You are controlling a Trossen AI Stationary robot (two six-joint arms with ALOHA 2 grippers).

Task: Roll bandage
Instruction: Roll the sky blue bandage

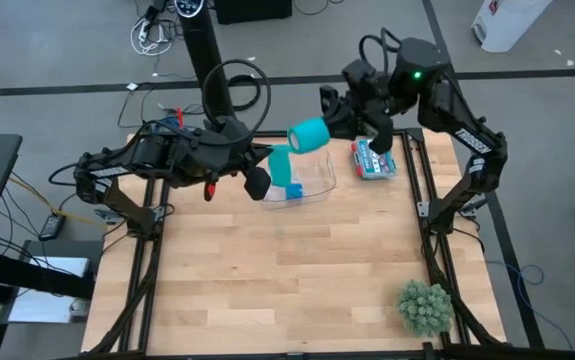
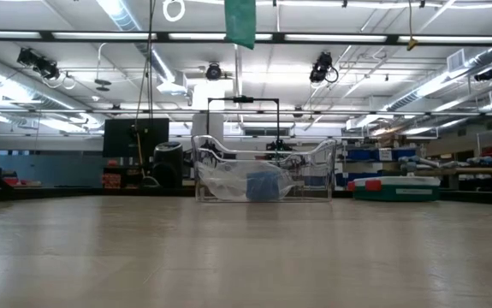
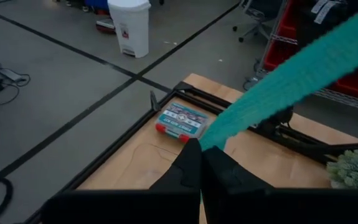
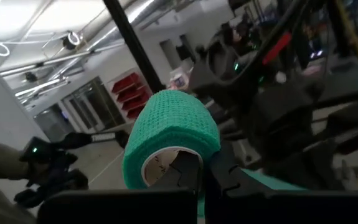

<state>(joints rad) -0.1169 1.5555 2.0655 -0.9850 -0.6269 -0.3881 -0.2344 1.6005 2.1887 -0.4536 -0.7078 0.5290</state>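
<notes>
The bandage is a teal-green roll held high above the table's far middle. A flat strip runs from the roll down to my left gripper. My right gripper is shut on the roll, which fills the right wrist view as a coil with a pale core. My left gripper is shut on the strip's end. The low view shows only a piece of the strip at the top edge. My left gripper pinches the end of the strip between its two fingertips. The strip rises from them flat and drawn straight toward the roll, clear of the table. My right gripper holds the roll by its open end, at the rim. One finger seems to sit inside the core and the other outside. The roll is lifted clear, its axis roughly along the fingers.
A clear plastic container stands under the grippers with a blue roll inside. A red-and-blue box lies at the far right. A green spiky ball sits at the near right corner.
</notes>
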